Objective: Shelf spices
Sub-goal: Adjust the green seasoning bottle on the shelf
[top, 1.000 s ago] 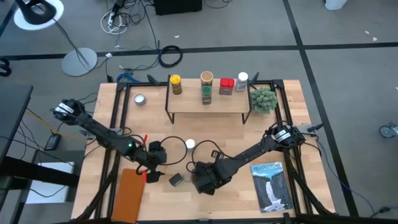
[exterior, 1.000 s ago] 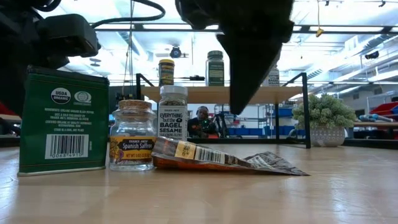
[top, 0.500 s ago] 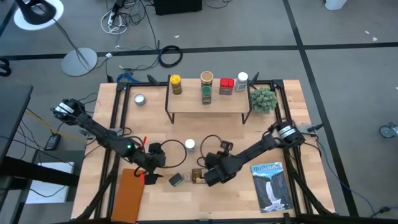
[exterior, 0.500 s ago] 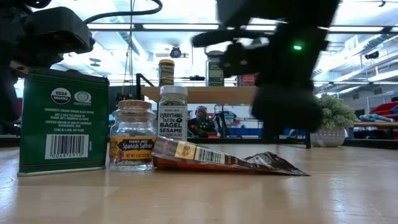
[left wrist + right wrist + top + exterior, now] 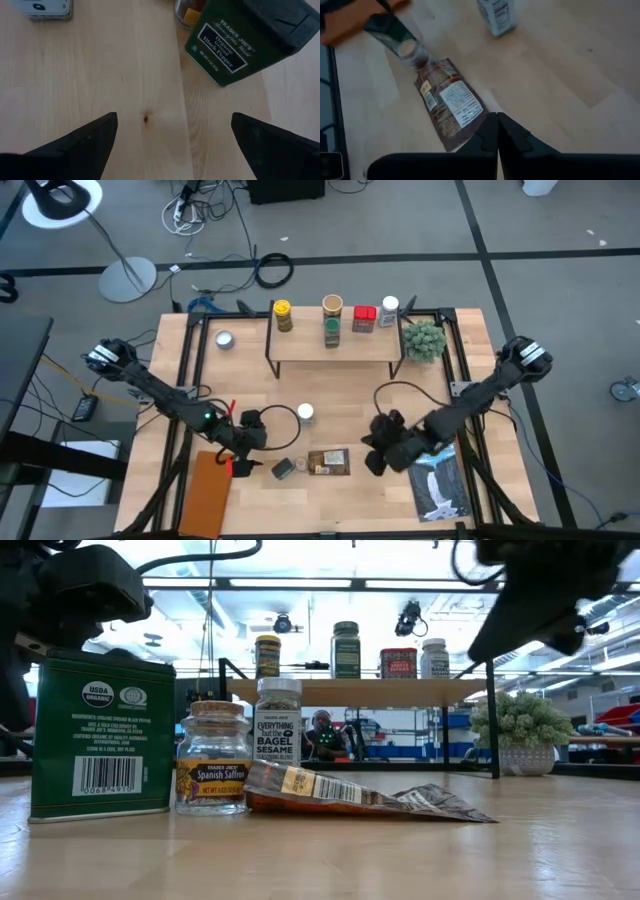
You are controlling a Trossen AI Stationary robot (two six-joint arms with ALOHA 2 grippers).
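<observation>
Spices: I'm seeing the flat brown packet (image 5: 329, 462) lying near the table's front edge, untouched. My right gripper (image 5: 497, 131) is hovering beside it, fingers pressed together and empty. My left gripper (image 5: 174, 131) is hanging wide apart by the green tin (image 5: 243, 36).

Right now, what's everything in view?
shelf: 1, wood, far side
jars: 5, yellow, tan, green, red, white tops, on shelf
bagel jar: 1, white top, mid-table
saffron jar: 1, cork top, near edge
green tin: 1, beside saffron jar
packet: 1, brown, beside saffron jar
silver tin: 1, left of shelf
plant: 1, green, right of shelf
book: 1, blue-white, right near corner
board: 1, brown, left near corner
left claw: open, by green tin
right claw: shut, by book
</observation>
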